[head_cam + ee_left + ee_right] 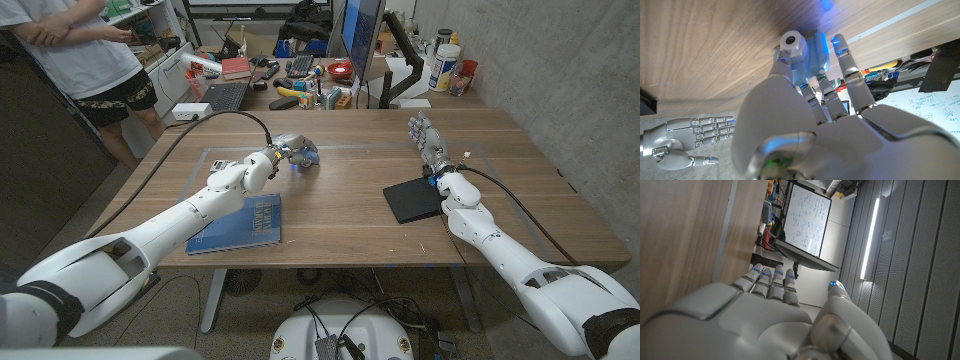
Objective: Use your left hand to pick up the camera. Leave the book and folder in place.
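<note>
Mid-table, left hand (283, 155) grips the camera (303, 154); right hand (430, 143) stands open beside the folder (412, 200).

Right hand (765, 325), glossy white shell: its back seen close, fingers (771, 282) extended side by side, blue-lit tips, thumb apart from them, nothing held. Wooden table (685, 235), brown grain with a pale tape line, alongside the hand. Whiteboard with handwriting, beyond the fingers. Grey ribbed ceiling panels with a vertical strip light (871, 242), beside the whiteboard.

Bare tabletop (345, 190) between book (240, 222) and folder (412, 200)
</note>
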Robot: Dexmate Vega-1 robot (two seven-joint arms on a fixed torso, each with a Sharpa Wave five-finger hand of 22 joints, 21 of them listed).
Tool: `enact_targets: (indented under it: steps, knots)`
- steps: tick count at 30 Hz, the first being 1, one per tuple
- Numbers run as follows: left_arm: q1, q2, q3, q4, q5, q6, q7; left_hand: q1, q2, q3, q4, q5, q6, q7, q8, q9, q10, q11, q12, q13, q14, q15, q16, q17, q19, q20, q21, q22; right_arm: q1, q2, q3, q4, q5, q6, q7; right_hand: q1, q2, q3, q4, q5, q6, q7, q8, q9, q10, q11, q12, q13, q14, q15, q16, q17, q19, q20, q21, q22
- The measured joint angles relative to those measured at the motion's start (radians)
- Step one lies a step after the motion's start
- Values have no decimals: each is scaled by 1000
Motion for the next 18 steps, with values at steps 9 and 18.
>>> enact_targets:
  steps: [9, 18]
  knots:
    - [5, -6, -5, 9, -14, -13, 25, 24, -5, 24, -6, -7, 27, 20, 12, 0, 55, 13, 8, 13, 38, 0, 5, 9, 40, -26, -8, 0, -5, -4, 3, -6, 2, 0, -1, 0, 0, 0, 0, 0, 0, 0, 0, 0, 0, 0, 0, 0, 0, 0, 0, 0, 0, 0, 0, 0]
    - [10, -8, -8, 10, -28, -15, 32, 30, -11, 27, -6, -8, 32, 25, 20, 0, 62, -2, 8, 20, 47, -2, 5, 14, 45, -32, -15, 0, -10, -8, 5, -11, 3, 0, -2, -4, 4, 0, 0, 4, 0, 0, 0, 0, 0, 0, 0, 0, 0, 0, 0, 0, 0, 0, 0, 0]
